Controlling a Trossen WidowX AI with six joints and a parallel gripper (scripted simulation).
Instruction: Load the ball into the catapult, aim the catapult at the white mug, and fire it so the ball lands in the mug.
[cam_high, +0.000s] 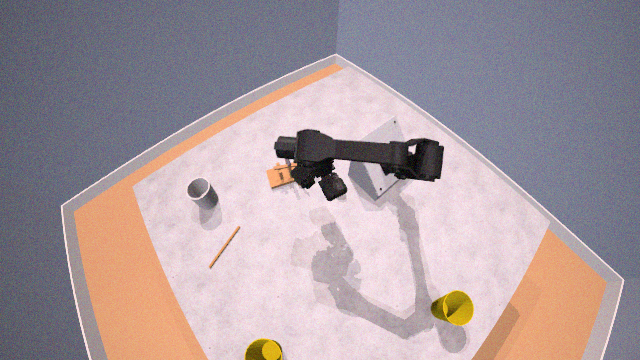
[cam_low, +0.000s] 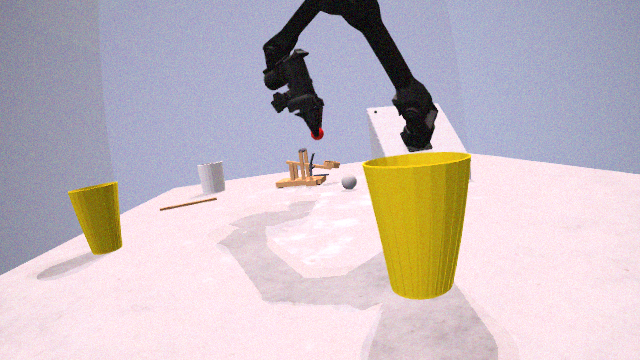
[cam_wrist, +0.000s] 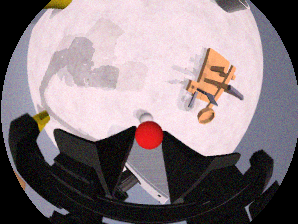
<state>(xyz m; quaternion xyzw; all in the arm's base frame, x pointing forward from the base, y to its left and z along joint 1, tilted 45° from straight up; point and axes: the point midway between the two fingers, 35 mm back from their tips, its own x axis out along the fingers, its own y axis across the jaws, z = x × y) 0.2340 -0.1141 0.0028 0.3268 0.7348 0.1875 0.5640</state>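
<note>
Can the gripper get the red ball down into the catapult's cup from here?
Probably yes: the gripper, shut on the red ball, hangs above the catapult, with nothing visible between them.

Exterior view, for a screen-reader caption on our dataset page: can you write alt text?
A black arm's end effector holds a small red ball in the air above a wooden catapult. A grey ball lies beside the catapult, a white mug stands farther left, and two yellow cups stand nearer the camera.
</note>
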